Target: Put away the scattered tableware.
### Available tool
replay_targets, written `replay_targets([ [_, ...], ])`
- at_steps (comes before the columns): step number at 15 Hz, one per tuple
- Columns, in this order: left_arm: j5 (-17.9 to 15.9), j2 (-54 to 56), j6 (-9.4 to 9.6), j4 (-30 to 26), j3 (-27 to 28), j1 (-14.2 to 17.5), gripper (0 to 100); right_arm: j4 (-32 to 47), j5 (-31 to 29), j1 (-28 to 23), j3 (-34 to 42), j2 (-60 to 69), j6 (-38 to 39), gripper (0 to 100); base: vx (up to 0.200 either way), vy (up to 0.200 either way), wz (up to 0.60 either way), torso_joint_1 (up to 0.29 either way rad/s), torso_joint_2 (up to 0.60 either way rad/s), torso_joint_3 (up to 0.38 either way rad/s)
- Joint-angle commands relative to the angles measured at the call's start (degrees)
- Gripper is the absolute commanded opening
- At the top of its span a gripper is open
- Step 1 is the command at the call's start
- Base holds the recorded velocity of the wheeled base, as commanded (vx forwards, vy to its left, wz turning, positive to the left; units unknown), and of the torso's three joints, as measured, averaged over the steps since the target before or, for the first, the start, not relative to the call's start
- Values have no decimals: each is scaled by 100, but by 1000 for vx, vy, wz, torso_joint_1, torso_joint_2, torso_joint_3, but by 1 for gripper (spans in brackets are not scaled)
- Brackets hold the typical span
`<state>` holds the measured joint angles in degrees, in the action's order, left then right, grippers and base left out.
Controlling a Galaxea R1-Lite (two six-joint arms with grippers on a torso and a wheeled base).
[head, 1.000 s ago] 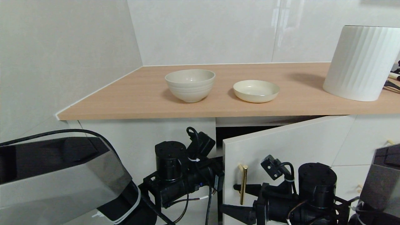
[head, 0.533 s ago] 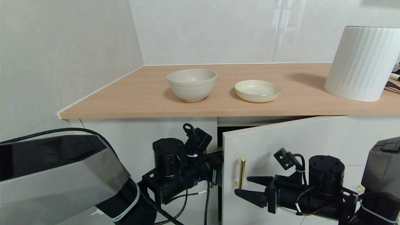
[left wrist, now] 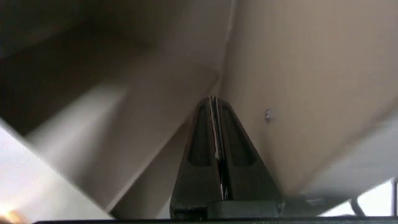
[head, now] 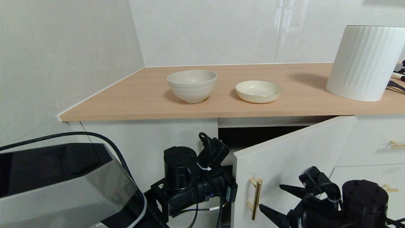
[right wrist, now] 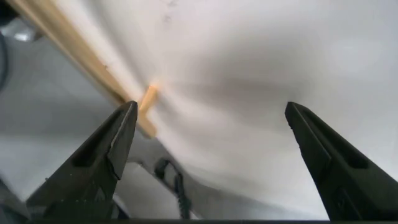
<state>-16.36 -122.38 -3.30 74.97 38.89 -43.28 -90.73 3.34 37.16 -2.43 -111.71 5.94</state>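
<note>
Two pieces of tableware stand on the wooden desk [head: 142, 101]: a deep ribbed bowl [head: 192, 85] to the left and a shallow dish [head: 258, 91] just to its right, apart from each other and both upright. Both look like glazed ceramic, so I judge them stiff, fairly heavy for their size, slick to the touch and liable to chip or break if dropped or knocked. The bowl's rim seems the best hold, one finger inside and one outside. The dish has a low, flaring wall that offers less purchase and would want a careful, level pinch at its edge.

Below the desk a white cabinet door [head: 294, 148] stands partly open, with dark space behind it. The left pincer [left wrist: 216, 155] has its fingers pressed together on nothing and sits at the door's free edge. The right pincer [head: 270, 197] is spread wide and empty, in front of the door face, just right of the brass handle [head: 255, 199].

A tall white ribbed container [head: 364, 63] stands at the far right of the desk. Pale glossy wall panels meet in a corner behind
</note>
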Motion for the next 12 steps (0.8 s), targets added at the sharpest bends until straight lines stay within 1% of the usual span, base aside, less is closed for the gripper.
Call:
replay_targets([
  [1,177,-67,-4,0,-4,12,0,73,-149,600,243,589,232,100,0,0,0,0,0,0],
  [3,177,-49,-4,9,-13,-5,0,73,527,547,243,879,531,100,0,0,0,0,0,0],
  [7,195,-40,-4,9,-4,-93,0,73,519,494,243,923,549,100,0,0,0,0,0,0],
  [9,203,-40,-4,0,-4,-128,0,73,615,248,243,950,558,100,0,0,0,0,0,0],
  [10,203,-31,-4,0,-4,-137,0,73,642,231,243,941,566,100,0,0,0,0,0,0],
  [12,212,-67,-4,-9,49,-164,0,73,659,231,243,959,566,100,-200,0,0,2,0,2],
])
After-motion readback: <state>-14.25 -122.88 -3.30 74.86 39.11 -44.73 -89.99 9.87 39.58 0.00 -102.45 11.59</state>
